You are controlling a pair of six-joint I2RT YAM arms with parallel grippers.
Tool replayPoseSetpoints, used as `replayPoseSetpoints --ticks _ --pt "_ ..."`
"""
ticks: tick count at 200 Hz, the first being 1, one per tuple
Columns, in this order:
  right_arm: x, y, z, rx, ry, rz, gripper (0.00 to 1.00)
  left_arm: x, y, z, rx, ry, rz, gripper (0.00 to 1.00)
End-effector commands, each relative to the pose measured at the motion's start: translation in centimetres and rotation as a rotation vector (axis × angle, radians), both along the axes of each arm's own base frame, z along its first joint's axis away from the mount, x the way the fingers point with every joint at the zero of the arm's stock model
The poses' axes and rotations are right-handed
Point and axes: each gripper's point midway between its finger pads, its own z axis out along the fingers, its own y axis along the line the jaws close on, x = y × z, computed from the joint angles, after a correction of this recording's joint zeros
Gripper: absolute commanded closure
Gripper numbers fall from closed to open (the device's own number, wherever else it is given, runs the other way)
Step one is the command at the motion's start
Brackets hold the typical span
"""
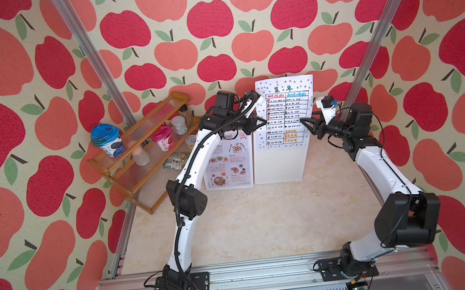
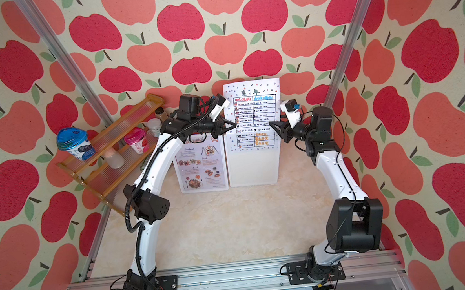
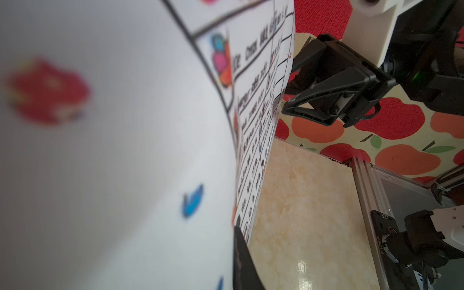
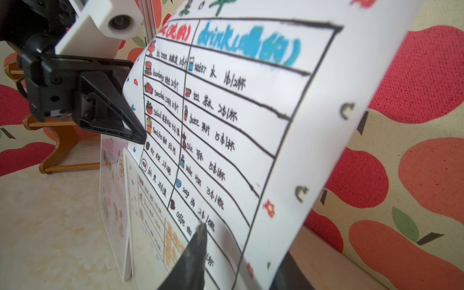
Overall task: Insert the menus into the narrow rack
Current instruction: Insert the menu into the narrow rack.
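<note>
The task looks a little over half done. The photo menu (image 1: 229, 166) sits fully down in its clear holder (image 1: 229, 186), which stands just beside the wooden shelf (image 1: 157, 115). The hand-drawn menu (image 1: 285, 102) is only partly in. Its lower rows show through the narrow rack (image 1: 281, 170), one place farther from the shelf. Its heading and most of the table stand above the rack's top edge, and both wrist views show the paper bowing.

The left gripper (image 1: 264, 121) is pinched shut on the sheet's edge nearer the shelf. The right gripper (image 1: 309, 127) is at the edge farther from the shelf with its jaws parted. One finger is in front of the paper and one seems to be behind it, so it is not clamping. What seems left is to slide the sheet down until it seats, then let go.

The table (image 1: 263, 222) is a pale, glossy, marble-look surface. Apple-print fabric (image 1: 212, 21) covers the walls behind and beside the shelf, and aluminium posts (image 1: 89, 57) rise at the corners. The shelf carries a blue-lidded cup (image 1: 106, 140) and a pink-lidded cup (image 1: 162, 137).
</note>
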Motion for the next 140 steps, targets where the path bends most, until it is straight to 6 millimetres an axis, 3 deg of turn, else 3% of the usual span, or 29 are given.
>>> replayPoseSetpoints --ticks 1,57,86,101,140 --pt "-0.3 0.8 1.7 0.016 -0.031 0.027 0.59 -1.5 0.2 1.4 -0.006 -0.013 -0.028 0.91" --pt "0.1 1.4 2.6 0.015 -0.061 0.027 0.60 -1.9 0.3 1.4 0.004 -0.006 -0.027 0.90" --pt "0.1 1.4 2.5 0.011 -0.067 0.031 0.75 -1.7 0.4 1.7 0.007 -0.029 -0.019 0.76" --pt "-0.1 1.5 2.3 0.008 -0.067 0.039 0.87 -1.5 0.4 2.3 -0.001 -0.057 -0.012 0.63" --pt "-0.6 1.6 1.5 0.007 -0.057 0.047 0.92 -0.8 0.5 4.3 -0.036 -0.134 0.001 0.47"
